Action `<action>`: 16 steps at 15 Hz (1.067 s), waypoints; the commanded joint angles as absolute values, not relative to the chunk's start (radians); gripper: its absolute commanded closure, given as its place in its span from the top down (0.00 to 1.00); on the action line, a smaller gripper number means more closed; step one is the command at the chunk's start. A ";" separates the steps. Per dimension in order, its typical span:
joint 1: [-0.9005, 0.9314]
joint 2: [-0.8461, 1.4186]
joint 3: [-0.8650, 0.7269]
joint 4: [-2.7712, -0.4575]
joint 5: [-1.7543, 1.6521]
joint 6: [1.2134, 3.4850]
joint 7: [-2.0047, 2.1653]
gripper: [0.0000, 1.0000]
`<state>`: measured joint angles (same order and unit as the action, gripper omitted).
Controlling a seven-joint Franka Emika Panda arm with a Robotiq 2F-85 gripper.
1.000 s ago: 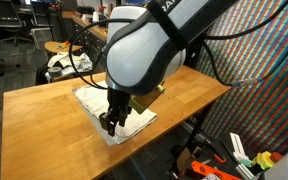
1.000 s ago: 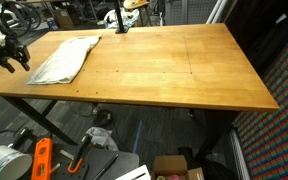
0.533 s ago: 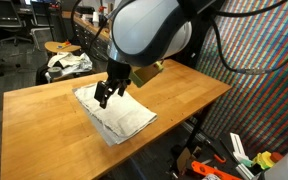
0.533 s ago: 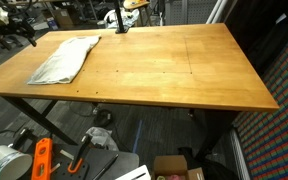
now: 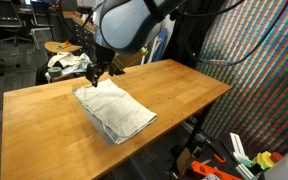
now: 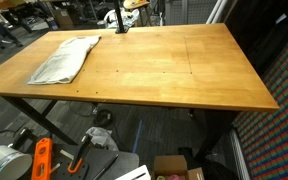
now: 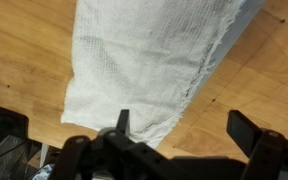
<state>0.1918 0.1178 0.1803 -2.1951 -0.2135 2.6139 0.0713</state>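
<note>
The towel [image 5: 115,110] lies flat on the wooden table [image 5: 189,85], folded into a long pad. Nothing pins it: its own weight and the wood keep it where it is. In an exterior view [image 6: 64,60] it sits close to one corner, well apart from the broad bare stretch of tabletop [image 6: 174,70]. It runs slantwise to the table's edges. One long side shows a rumpled, layered hem in the wrist view [image 7: 154,60], which I take as the loose side of the fold.

My gripper [image 5: 93,73] hovers above the towel's end nearest the back edge of the table. It is clear of the cloth and touches nothing. The jaws stand wide and empty. My two fingers [image 7: 9,125] sit at opposite sides of the wrist view with mostly bare wood between them. That spread is much narrower than the cloth.

My arm [image 5: 124,25] comes in from above and the right in an exterior view. Its big white joint housing hangs over the towel's back end, and the wrist points almost straight down, so the camera there looks squarely onto cloth and wood [image 7: 24,50]. Beyond the table's back edge stands a stool with bundled fabric [image 5: 64,62].
</note>
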 commanded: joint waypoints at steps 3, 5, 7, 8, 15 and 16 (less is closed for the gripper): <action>0.237 0.371 0.131 -1.838 -0.318 2.415 0.138 1.00; 0.248 0.445 0.119 -1.736 -0.310 2.342 0.123 1.00; 0.250 0.509 0.110 -1.644 -0.292 2.269 0.095 1.00; 0.245 0.537 0.110 -1.603 -0.282 2.219 0.068 1.00; 0.212 0.632 0.084 -1.517 -0.283 2.135 -0.038 1.00; 0.209 0.640 0.079 -1.515 -0.286 2.137 -0.047 1.00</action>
